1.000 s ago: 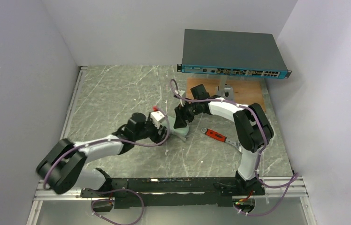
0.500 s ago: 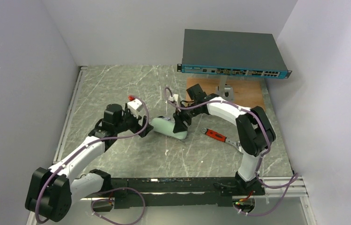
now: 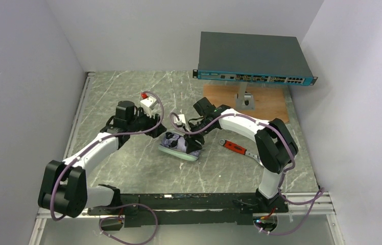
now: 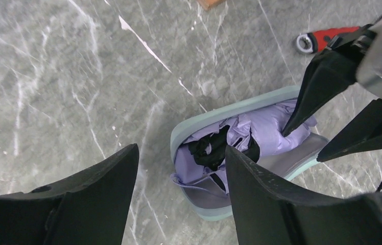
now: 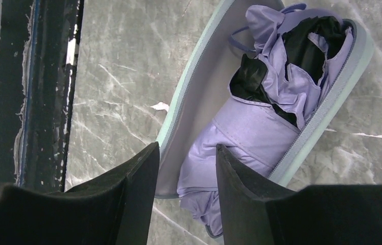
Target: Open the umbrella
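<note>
The umbrella (image 3: 174,141) lay folded and crumpled in the open mint-green case (image 3: 181,153) near the middle of the marble table (image 3: 122,97). Its lavender cloth was bunched around black lining. My left gripper (image 3: 156,129) hung just left of the case with its fingers spread wide, holding nothing. From my left wrist I looked down between them at the case rim (image 4: 199,122) and the cloth (image 4: 268,130). My right gripper (image 3: 193,145) stood over the case's other end with its fingers parted. One black finger (image 4: 327,76) touched the cloth (only at the tip, as far as I could see). My right wrist showed the umbrella (image 5: 281,102) lying aslant in the case (image 5: 189,87). A red-handled tool (image 3: 234,147) lay just to the right.
</note>
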`<state>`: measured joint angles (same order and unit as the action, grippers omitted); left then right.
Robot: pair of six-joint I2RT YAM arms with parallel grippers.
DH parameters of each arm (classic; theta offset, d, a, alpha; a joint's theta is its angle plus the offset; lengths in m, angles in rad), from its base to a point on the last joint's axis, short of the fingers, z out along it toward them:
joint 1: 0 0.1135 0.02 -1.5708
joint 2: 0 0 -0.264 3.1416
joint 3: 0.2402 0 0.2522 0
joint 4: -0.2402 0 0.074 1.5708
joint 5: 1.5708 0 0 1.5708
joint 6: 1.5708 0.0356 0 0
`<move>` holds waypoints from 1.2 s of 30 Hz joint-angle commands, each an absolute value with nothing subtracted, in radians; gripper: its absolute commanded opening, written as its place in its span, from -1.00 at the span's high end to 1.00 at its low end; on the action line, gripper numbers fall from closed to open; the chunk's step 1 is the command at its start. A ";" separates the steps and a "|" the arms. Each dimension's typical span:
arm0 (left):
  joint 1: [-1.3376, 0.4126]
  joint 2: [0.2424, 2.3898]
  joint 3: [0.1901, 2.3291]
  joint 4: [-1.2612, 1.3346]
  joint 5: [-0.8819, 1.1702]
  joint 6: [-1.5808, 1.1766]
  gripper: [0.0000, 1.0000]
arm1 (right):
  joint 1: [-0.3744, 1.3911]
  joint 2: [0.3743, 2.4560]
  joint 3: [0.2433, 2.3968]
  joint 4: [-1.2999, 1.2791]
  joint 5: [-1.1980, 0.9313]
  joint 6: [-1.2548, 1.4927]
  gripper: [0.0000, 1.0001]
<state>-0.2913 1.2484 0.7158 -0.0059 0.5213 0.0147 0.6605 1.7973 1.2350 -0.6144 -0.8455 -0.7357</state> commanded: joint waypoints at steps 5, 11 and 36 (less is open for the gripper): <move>-0.290 1.265 0.676 -0.024 0.608 0.014 -0.25 | 0.668 1.710 1.169 -0.391 -0.610 -0.617 0.10; -0.289 1.258 0.631 -0.053 0.611 0.058 -0.07 | 0.710 1.727 1.153 -0.314 -0.422 -0.572 0.03; 0.156 0.977 0.752 -0.291 0.538 0.082 -0.49 | 0.787 2.042 1.434 -0.211 -0.143 -0.483 1.00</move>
